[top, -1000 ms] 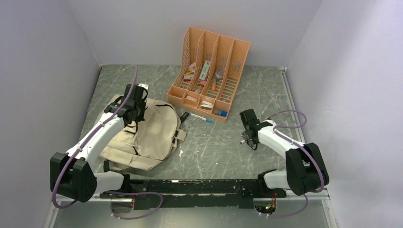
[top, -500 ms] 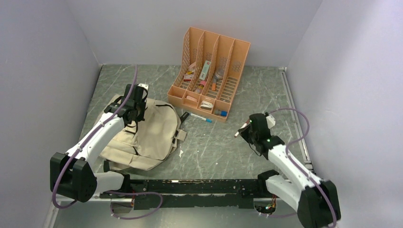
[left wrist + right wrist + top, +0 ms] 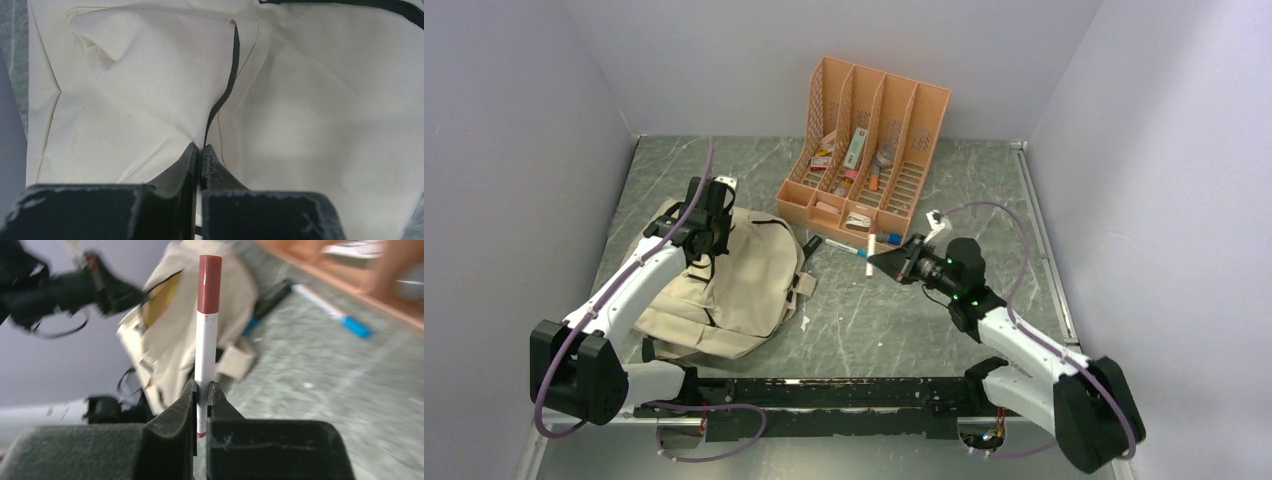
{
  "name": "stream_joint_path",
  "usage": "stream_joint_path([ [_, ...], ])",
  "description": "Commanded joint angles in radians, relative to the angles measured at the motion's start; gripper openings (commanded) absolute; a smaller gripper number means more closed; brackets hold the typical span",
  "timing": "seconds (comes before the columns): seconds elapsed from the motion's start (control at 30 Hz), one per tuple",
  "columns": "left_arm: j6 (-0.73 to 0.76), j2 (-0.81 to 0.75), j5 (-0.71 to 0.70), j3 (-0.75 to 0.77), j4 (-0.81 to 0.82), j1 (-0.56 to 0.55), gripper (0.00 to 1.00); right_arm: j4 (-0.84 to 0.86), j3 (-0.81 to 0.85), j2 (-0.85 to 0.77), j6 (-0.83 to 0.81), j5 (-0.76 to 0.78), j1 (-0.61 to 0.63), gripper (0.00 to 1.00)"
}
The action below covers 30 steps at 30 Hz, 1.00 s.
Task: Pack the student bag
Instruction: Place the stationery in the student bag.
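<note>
My left jaws are pressed together on the bag, pinching the fabric right at the zip, whose dark line runs straight out from the tips. I judge this grip is there to lift that edge and hold the mouth open. In the right wrist view a yellowish gap shows in the bag.

My right jaws are clamped on a pen, low on its white barrel, so the red-brown cap stands well clear above the tips. That hold leaves most of the pen free to slide into the opening cap-first, I'd say.

The bag lies slumped on the counter well ahead of these jaws. Ahead and to their right a blue-tipped pen lies loose, and beyond it the organizer holds more supplies. The pen has yet to cross to the bag.
</note>
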Motion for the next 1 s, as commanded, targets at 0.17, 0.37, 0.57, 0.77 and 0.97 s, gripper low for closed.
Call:
stream_joint_path([
  [0.17,0.016,-0.02,0.046,0.038,0.043,-0.005,0.05,0.084,0.331,0.346,-0.164,-0.174,0.315,0.0],
  [0.37,0.021,-0.047,0.063,0.04,0.053,-0.004,0.05,0.067,0.52,0.585,-0.104,-0.225,0.418,0.0],
  [0.57,0.02,-0.049,0.056,0.052,0.029,-0.005,0.05,0.048,0.671,0.83,-0.012,-0.283,0.475,0.0],
  [0.77,0.016,-0.073,0.053,0.053,0.018,-0.005,0.05,0.019,0.789,0.981,0.049,-0.254,0.489,0.0],
  [0.97,0.016,-0.091,0.052,0.052,0.002,-0.004,0.05,-0.029,0.926,1.096,0.086,-0.261,0.491,0.0],
])
